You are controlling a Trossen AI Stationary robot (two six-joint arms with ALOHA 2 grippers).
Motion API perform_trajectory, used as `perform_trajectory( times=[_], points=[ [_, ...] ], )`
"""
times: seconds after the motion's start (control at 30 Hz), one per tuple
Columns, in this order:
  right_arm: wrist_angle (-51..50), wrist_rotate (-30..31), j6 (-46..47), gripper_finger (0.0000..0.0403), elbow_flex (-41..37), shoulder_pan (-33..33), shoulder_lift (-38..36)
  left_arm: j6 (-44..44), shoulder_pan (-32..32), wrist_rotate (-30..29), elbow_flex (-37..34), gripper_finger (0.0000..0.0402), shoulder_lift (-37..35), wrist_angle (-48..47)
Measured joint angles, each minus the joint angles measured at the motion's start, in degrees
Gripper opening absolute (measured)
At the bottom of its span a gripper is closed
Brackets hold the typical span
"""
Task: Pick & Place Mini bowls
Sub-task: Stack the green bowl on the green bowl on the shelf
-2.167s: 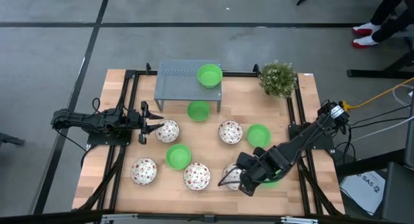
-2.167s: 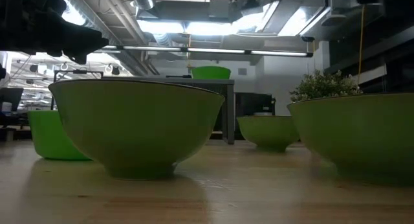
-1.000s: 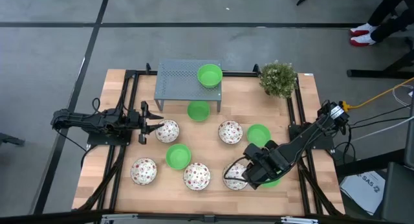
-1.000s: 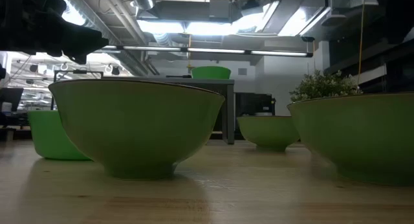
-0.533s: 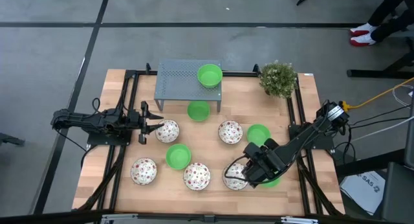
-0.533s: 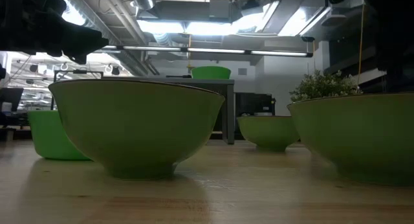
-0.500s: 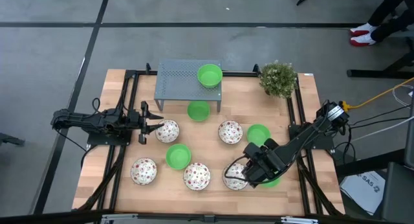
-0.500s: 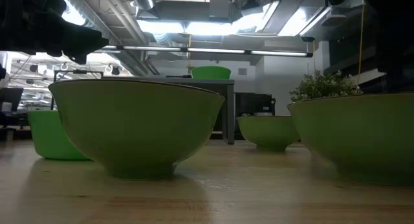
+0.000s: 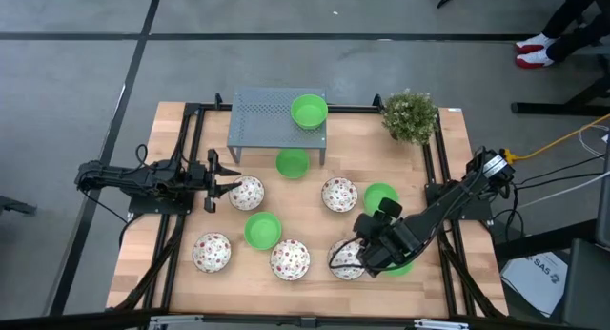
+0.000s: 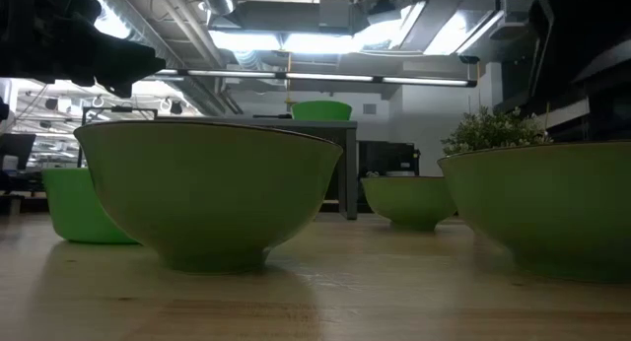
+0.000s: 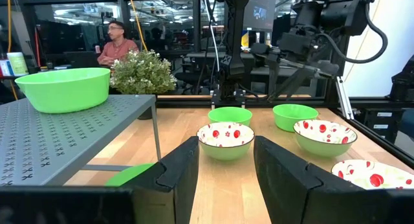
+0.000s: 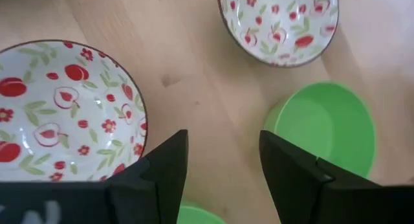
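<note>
Wooden counter carries everything, with a grey perforated shelf at its far edge and a bushy plant beside that. One green bowl sits on the shelf; another lies just in front of it. The other mini bowls, green and speckled, are scattered over the middle and near side. The right hand, fingers spread, hovers over the wood beside a speckled bowl near the front. The left hand, also spread, waits at the left edge.
</note>
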Motion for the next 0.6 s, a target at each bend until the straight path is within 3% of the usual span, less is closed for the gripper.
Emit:
perform_trajectory(
  times=[0.27, 0.6],
  points=[
    [-2.3, 2.1, -0.7, 0.0189, -0.9, -1.3, 0.0, 0.0, 0.0, 0.0, 0.0, 0.0143, 0.0, 0.0],
    [1.4, -1.0, 8.6, 0.0189, -10.6, -1.3, -1.3, 0.0, 0.0, 0.0, 0.0, 0.0143, 0.0, 0.0]
  ],
)
